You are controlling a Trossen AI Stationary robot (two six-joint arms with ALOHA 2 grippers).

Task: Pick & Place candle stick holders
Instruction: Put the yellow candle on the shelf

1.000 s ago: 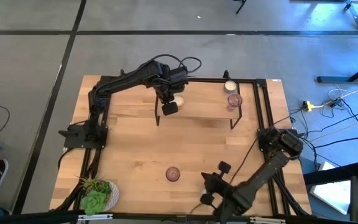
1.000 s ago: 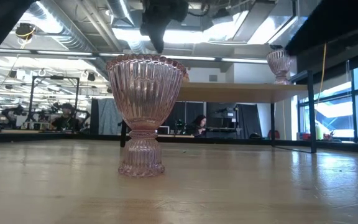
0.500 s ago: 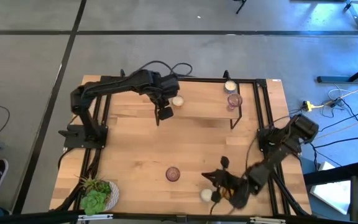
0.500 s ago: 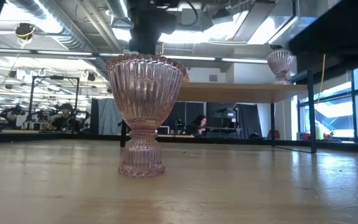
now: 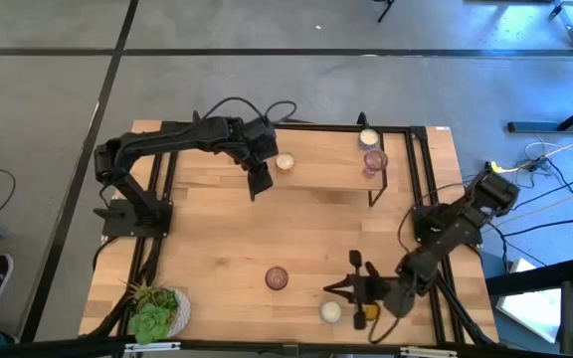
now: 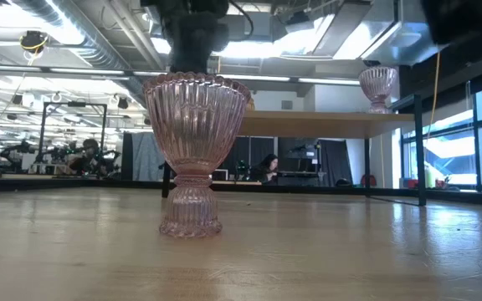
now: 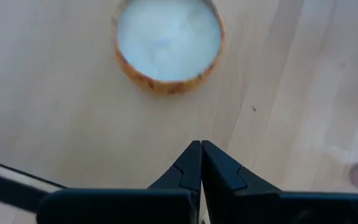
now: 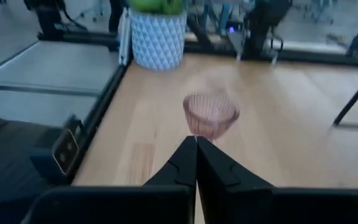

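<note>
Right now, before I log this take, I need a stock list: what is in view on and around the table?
pink candle holders: two; one front-centre on the table, one on the shelf
whitish candle holders: two; one on the shelf behind the pink one, one at the table's front edge
amber-rimmed candle holder: one, whitish inside, shelf's left end
small amber thing: one, beside the front whitish holder, partly hidden
plant: one, green, white pot, front-left corner
shelf: one, wooden, dark legs, table's back
table: one, light wood
yellow plug: one, floor on the right
left gripper: shut, by the shelf's left end
right gripper: shut, table's front right
</note>
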